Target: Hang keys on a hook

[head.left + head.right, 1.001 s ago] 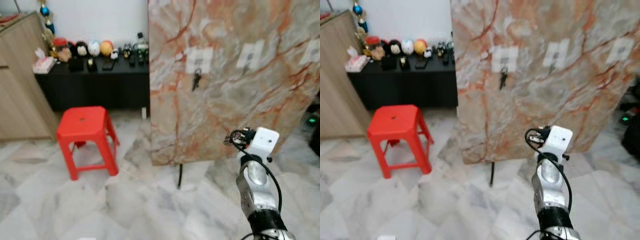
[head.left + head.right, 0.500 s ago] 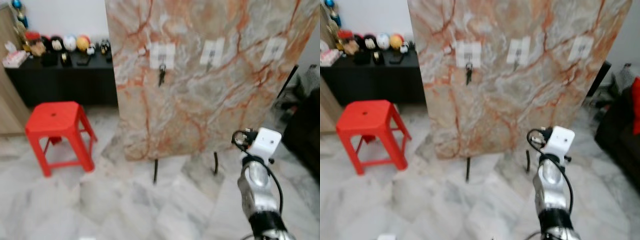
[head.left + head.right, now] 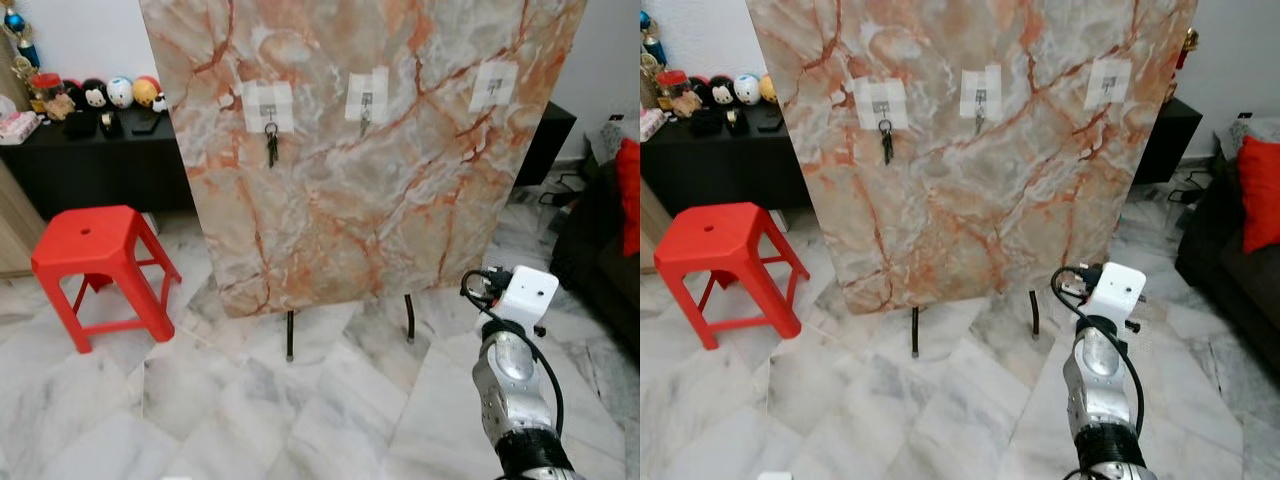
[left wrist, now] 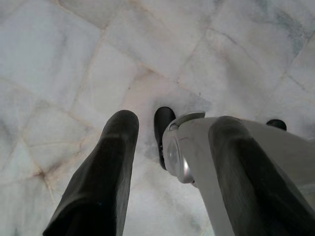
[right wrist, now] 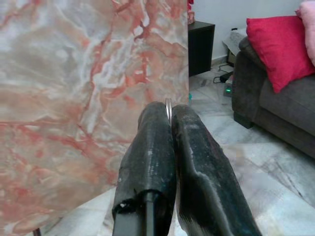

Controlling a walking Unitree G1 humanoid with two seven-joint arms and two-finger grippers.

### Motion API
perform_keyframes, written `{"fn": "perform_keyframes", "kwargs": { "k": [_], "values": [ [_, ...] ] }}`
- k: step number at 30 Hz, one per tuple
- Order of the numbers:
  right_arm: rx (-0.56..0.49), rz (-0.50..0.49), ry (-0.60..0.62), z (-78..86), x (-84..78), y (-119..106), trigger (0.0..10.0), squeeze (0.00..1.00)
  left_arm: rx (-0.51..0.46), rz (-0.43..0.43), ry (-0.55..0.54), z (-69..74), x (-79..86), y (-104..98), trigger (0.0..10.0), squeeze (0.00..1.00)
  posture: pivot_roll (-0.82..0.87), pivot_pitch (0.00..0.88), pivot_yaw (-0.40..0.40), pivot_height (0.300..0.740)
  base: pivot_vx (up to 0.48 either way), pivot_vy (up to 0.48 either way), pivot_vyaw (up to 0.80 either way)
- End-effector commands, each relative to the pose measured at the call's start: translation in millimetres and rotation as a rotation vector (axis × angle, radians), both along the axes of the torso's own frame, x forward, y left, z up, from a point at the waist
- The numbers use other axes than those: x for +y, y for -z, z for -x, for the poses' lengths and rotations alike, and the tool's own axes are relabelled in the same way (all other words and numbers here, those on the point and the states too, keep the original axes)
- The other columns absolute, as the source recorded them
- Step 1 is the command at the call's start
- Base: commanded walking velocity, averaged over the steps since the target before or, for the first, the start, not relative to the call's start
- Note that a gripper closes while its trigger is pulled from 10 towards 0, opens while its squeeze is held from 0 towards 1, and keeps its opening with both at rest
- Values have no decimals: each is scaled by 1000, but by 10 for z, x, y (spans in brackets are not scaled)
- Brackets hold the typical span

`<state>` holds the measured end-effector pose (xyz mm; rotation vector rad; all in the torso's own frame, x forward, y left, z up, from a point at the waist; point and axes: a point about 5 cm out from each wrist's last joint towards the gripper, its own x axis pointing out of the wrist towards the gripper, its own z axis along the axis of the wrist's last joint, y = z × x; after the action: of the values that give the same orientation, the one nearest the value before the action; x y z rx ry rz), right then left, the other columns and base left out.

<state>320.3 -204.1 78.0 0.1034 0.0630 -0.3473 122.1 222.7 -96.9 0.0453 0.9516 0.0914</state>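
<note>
- Since a second ago the head camera has swung, so the tall orange-veined marble board (image 3: 360,150) on black legs now stands square ahead; the things themselves have not shifted.
- Right tool (image 5: 170,110) is raised before the board, its two black fingers (image 5: 147,147) clenched flat together on a thin silver metal ring (image 5: 169,104), whose edge peeps out at the tips. This is likely the key ring to be hung; whatever hangs from it is hidden.
- Left tool (image 4: 174,123) points down at the pale marble floor (image 4: 59,59), its fingers spread wide and holding nothing.
- Judged as handled: the ring is light, stiff and slick metal, and anything hanging from it would swing. A pinch at its edge leaves the loop free to slip over a hook, though the hold may twist.
- Counted: three white hook plates on the board, left (image 3: 268,105), middle (image 3: 366,95) and right (image 3: 494,85).
- One dark bunch of keys (image 3: 271,147) already hangs from the left plate; whether the middle one carries anything I cannot tell.
- One red plastic stool (image 3: 95,260) stands to the left of the board.
</note>
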Motion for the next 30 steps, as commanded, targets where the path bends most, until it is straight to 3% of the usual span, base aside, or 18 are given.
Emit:
{"fn": "perform_keyframes", "kwargs": {
  "k": [1,30],
  "values": [
    [-26,7,-9,-21,27,-55,10000,0,19,-1,-1,20,23,7,10000,0,12,0,-43,740,368,0,0],
    [-41,8,23,-30,-15,-75,10000,0,40,-14,54,1,-20,16,10000,0,-36,0,-15,740,373,0,0]
  ]
}}
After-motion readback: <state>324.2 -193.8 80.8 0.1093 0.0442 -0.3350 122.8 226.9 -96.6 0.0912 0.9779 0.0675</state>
